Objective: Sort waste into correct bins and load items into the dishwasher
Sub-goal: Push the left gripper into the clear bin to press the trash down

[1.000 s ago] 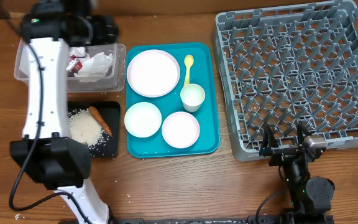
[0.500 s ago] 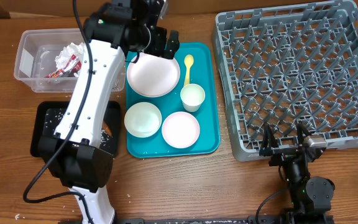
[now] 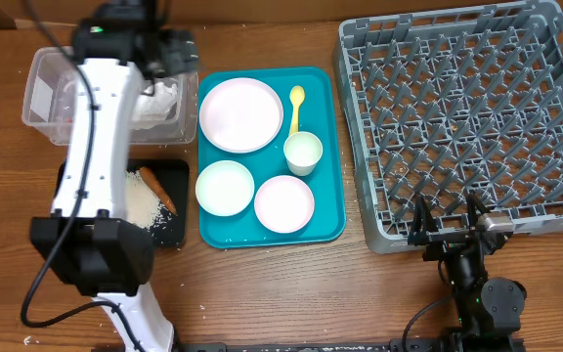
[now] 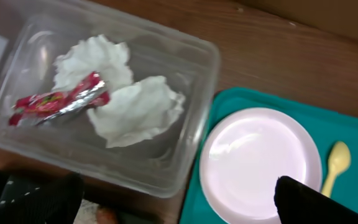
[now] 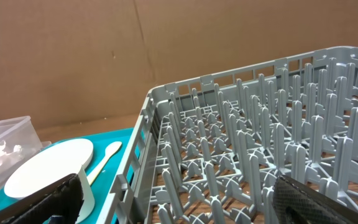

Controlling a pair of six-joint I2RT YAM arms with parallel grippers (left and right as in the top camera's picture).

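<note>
Gripper of the right arm [image 3: 446, 217], nearest, stands with jaws spread and empty at the front wall of the grey dish rack [image 3: 467, 117]. Black tray [image 3: 169, 230]: white rice [image 3: 137, 202] and carrot stick [image 3: 158, 189]. Teal tray [image 3: 325, 227]: front bowls [image 3: 225, 187], then cup [image 3: 303, 153], plate [image 3: 240, 114] and yellow spoon [image 3: 296, 106]. Clear tub [image 3: 42, 93], farthest: crumpled napkins [image 4: 135, 109] with the red-and-white wrapper [image 4: 58, 104] lying on them. Left gripper [image 4: 176, 202] hangs above the tub's right end, fingers wide apart, holding nothing.

A brown wood-grain table [image 3: 281, 293] — behind it a plain brown cardboard wall [image 5: 61, 56], evenly lit
</note>
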